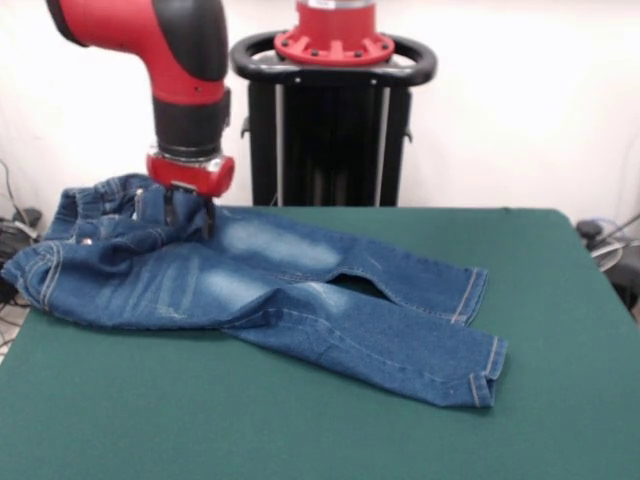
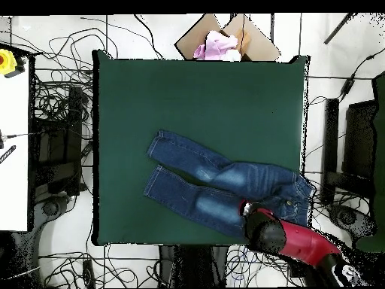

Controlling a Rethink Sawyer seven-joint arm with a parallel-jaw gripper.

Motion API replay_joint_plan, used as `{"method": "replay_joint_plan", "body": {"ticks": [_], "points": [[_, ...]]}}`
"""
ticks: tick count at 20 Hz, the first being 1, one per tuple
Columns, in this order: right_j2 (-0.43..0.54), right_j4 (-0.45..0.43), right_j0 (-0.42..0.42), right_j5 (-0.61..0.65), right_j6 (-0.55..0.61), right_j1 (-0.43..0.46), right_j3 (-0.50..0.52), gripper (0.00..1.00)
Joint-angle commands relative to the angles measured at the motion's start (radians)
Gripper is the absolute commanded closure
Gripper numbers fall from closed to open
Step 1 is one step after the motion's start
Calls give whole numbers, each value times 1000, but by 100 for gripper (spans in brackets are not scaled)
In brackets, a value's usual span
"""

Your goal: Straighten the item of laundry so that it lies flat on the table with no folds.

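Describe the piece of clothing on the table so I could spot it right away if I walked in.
Look at the big dark green table below the red and black arm. On it lies a small pair of blue denim jeans, legs spread apart towards one side, the waist bunched under the gripper at the table's edge. Whitish faded patches on the thighs mark it; nothing else lies on the felt.

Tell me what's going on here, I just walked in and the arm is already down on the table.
The red and black arm has its gripper down at the waistband end of a small pair of blue jeans on the green table. The front view does not show whether the gripper is holding the fabric. The two legs lie spread out nearly flat, side by side with a small gap between the lower legs. The waistband end looks bunched and sits at the table's corner, near its edge. A cardboard box with pink cloth sits off the table.
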Motion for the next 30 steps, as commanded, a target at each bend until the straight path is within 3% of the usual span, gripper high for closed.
{"method": "replay_joint_plan", "body": {"ticks": [1,8,14,21,26,30], "points": [[-13,139,127,7,266,-21,27,0],[-33,203,176,24,232,-10,3,0],[-73,202,172,92,156,-62,-12,0],[-81,228,200,12,198,18,-53,0],[-14,259,150,-41,210,-5,-33,0],[-2,289,173,-88,222,57,-77,0]]}}
